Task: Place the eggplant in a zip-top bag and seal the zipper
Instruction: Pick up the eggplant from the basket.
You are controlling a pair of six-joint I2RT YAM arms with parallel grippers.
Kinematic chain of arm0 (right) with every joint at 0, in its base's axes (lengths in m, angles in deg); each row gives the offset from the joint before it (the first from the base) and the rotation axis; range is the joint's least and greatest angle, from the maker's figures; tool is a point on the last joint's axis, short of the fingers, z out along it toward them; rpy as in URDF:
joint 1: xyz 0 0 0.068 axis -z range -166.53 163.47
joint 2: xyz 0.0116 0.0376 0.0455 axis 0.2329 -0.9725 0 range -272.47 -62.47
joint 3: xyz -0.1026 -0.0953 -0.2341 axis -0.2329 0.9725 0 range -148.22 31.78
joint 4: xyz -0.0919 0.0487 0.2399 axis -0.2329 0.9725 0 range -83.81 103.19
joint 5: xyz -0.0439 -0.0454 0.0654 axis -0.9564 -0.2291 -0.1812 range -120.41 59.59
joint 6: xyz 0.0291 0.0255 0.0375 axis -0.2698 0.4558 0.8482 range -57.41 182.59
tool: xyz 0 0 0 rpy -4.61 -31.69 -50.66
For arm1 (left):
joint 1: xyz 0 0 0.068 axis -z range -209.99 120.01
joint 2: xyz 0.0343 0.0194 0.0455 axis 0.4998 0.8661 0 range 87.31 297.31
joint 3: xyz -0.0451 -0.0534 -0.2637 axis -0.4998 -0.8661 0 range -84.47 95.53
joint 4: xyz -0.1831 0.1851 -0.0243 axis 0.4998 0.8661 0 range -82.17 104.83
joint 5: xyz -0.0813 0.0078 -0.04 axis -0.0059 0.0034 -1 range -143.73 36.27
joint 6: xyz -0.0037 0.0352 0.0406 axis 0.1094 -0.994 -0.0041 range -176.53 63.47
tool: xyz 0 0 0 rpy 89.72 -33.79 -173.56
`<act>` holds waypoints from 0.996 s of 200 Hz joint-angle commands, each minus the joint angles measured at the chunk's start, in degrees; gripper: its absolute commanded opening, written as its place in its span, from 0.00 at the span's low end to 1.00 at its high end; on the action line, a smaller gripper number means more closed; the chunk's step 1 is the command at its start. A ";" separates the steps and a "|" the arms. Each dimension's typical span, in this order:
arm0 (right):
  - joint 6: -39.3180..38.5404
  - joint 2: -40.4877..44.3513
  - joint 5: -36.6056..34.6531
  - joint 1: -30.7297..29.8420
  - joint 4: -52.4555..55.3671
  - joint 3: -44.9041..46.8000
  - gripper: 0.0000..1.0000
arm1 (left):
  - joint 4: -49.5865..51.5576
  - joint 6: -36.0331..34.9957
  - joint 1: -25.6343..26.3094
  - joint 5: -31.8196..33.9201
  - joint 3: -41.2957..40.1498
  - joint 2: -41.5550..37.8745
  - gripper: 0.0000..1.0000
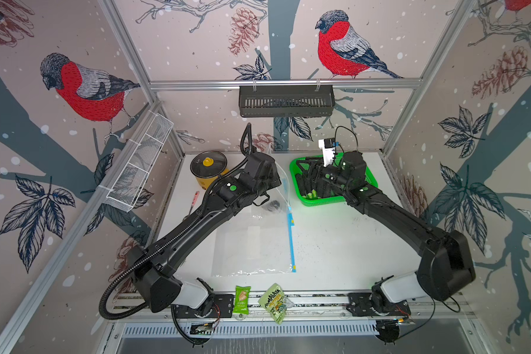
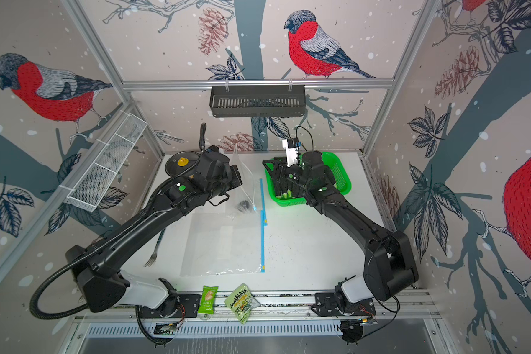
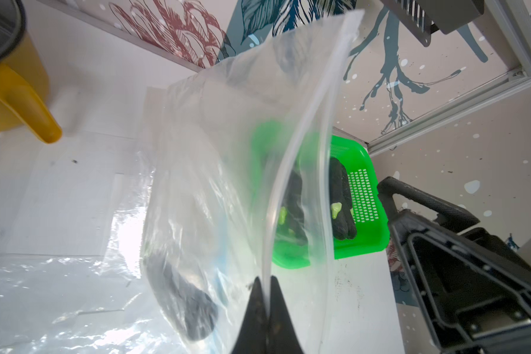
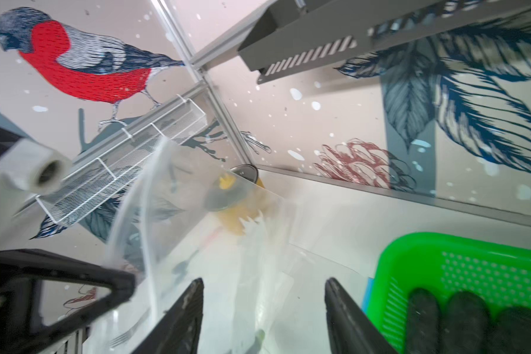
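Left gripper [image 3: 266, 279] is pinching the zip-top bag [image 3: 221, 159] rim, eggplant [image 3: 184, 303] lying inside below; right gripper [image 4: 265, 282] is gaping empty, so sealing the zipper [image 3: 304, 138] is likely next.

Pale bird-print wallpaper [image 1: 196, 46] backs a dark slotted metal shelf [image 1: 285, 101]. Below the shelf lies a white tabletop [image 1: 334, 245]; left of it hangs a white wire-mesh basket [image 1: 138, 167].

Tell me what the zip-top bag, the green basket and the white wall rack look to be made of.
Zip-top bag: thin clear plastic film, glossy; it crinkles, glints and shows things through it.
Green basket: moulded plastic, smooth, slightly shiny, with perforated walls.
White wall rack: probably painted metal wire mesh; fine see-through grid on a stiff frame.
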 commanded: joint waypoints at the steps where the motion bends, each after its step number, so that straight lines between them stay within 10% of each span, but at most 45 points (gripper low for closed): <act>1: -2.63 0.09 2.47 3.56 7.44 -1.07 0.71 | 7.09 -2.22 -0.20 7.09 2.61 -0.46 0.00; 59: -7.22 -4.68 2.80 13.51 15.98 -3.34 0.93 | 26.13 -4.11 -0.15 13.43 10.03 0.03 0.00; 127: -10.09 -15.38 -4.96 21.64 27.06 -12.92 0.93 | 40.31 -2.26 -0.15 15.68 16.51 0.64 0.00; 199: -12.20 -26.95 -12.63 23.65 32.25 -23.44 0.76 | 21.19 -6.77 -0.15 3.44 8.76 4.12 0.00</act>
